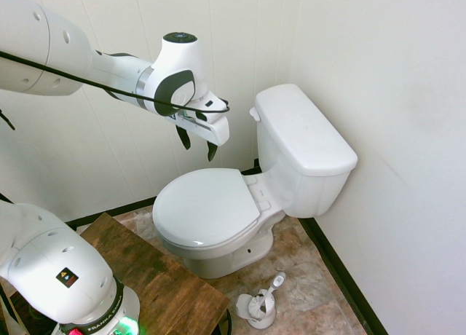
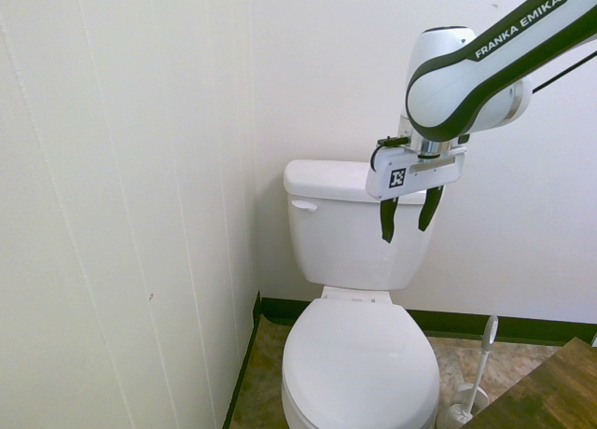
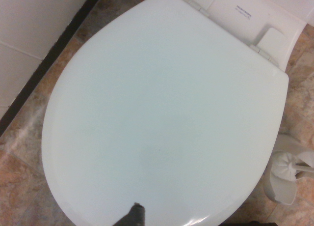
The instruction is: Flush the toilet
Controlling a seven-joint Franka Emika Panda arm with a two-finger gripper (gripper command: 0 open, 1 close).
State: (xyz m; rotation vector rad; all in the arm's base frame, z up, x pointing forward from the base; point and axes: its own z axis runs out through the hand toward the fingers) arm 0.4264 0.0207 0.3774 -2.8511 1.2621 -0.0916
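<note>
Toilet [image 1: 218, 211] stands against the back wall, lid down, tank [image 1: 302, 142] behind it. Gripper [image 1: 196, 144] hangs above the lid, fingers spread and empty, touching nothing. Lever [image 2: 303, 205] sits on the tank front at the corner nearest the side wall — small, white, glossy. Judgement: the ceramic is heavy and fixed; only the lever moves, pivoting stiffly. It looks slippery, so press down on its free end rather than pinch. Brush holder [image 1: 258, 306] stands on the floor beside the bowl — not involved.
</note>
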